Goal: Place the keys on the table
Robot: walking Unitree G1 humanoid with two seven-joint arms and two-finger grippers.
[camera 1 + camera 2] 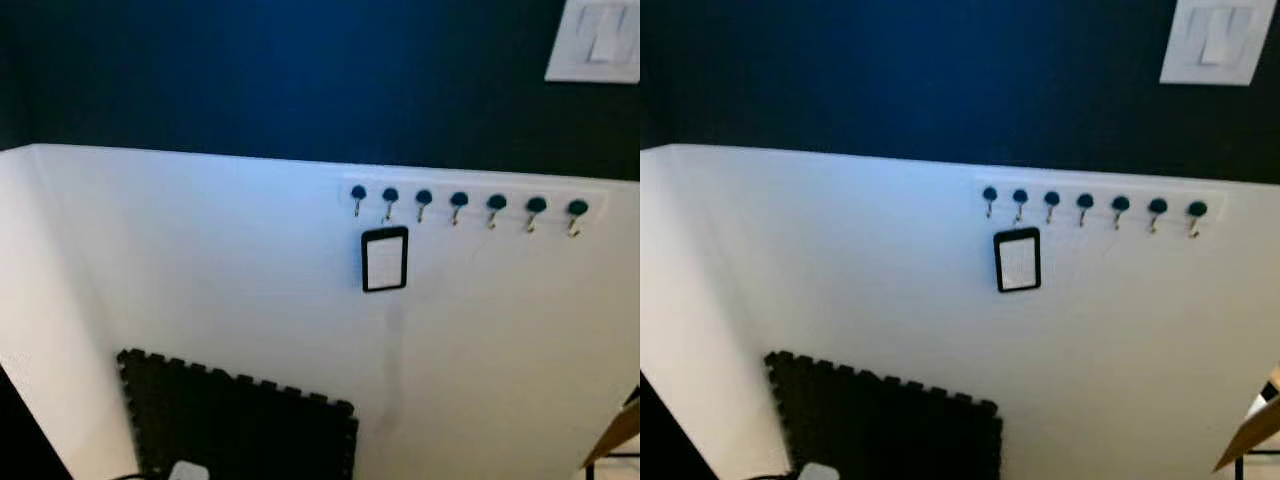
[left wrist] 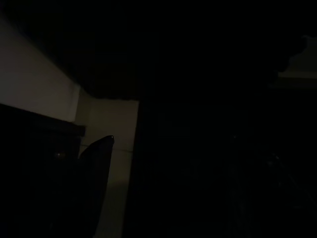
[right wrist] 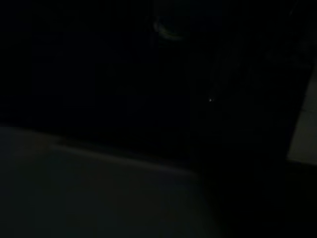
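This is looking like the entryway or hallway of a home. A two-tone wall is filling the frame, dark blue above and white panelling below, with a white light switch plate sitting in the upper right corner and a rack of seven small hooks running along the white part at right of centre, a small black-framed tag hanging beneath it. At the lower left a black interlocking foam mat is leaning against or lying by the wall.

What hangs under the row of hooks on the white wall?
A small black-framed white card hangs below the hook rail, under its second hook. The other hooks look bare; no keys discernible.
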